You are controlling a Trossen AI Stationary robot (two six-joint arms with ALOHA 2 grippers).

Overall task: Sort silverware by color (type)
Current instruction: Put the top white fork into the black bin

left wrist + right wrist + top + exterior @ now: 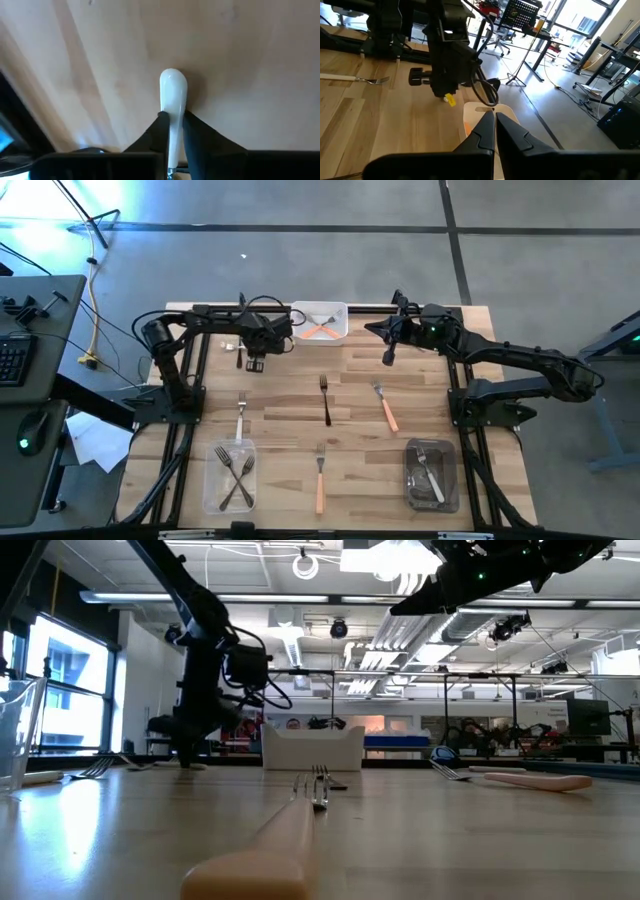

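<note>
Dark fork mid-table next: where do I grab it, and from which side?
Grip the dark fork mid-handle, straight from above, closing across its width: it lies flat, tines toward the far edge. The right gripper is free; the left gripper holds a white-handled fork.

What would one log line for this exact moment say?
left gripper: shut on white-handled fork, far-left table | right gripper: shut, empty, raised near far tray | loose forks remain on table

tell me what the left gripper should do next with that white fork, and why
Probably lift it straight up. The left gripper is shut on the white-handled fork, low over the table, and the tray with white forks lies at the table's other end.
</note>
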